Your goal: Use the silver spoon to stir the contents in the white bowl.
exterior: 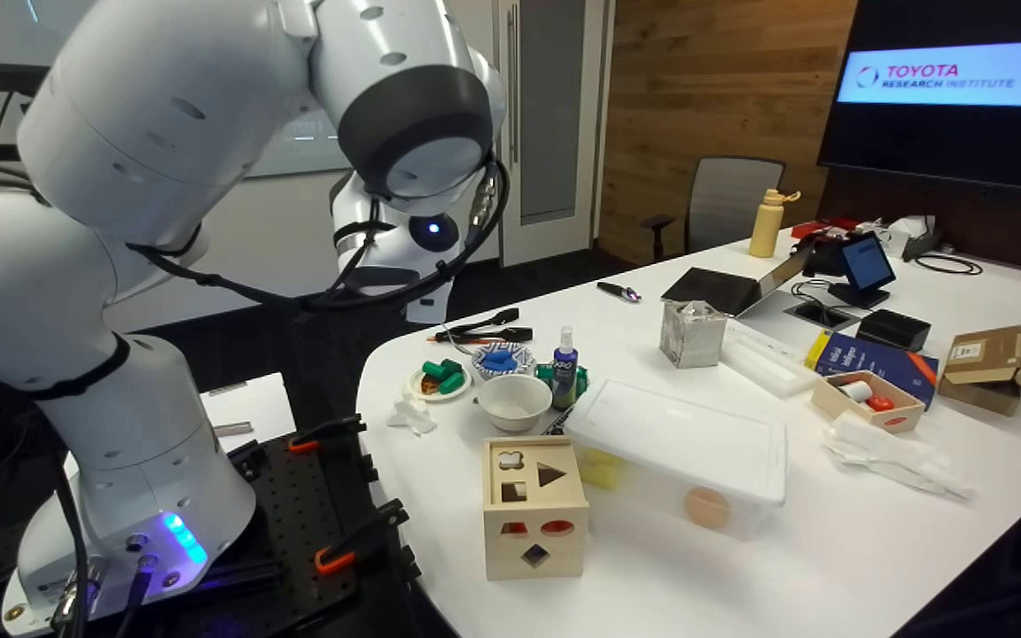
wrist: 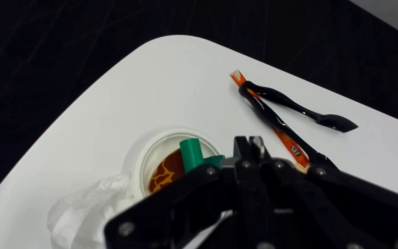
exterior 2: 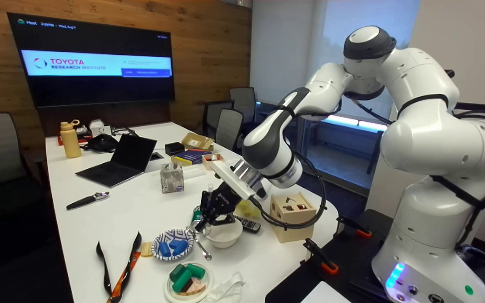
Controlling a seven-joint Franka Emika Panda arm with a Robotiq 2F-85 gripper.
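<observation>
- My pincer (wrist: 248, 142) has its fingers together, clamped on the silver spoon (exterior 2: 201, 245); it slants, tips down, above the bench (wrist: 171, 83).
- The silver spoon's long axis slopes down from the tips, tilted rather than upright, and its lower end hangs apart from anything I'd stir. From here I can't be sure which end is the head.
- Near the tips, on their left in the wrist view and partly hidden by the pincer, sits the shallow white bowl (wrist: 177, 131) with its contents (wrist: 191, 155), green and red-brown. I judge this to be my target: I'd shift toward it, then lower until the spoon's low end is inside the rim.
- Farther, behind the pincer in an exterior view, stands the deeper white bowl (exterior 2: 225, 243); I'd swing the spoon away from it.
</observation>
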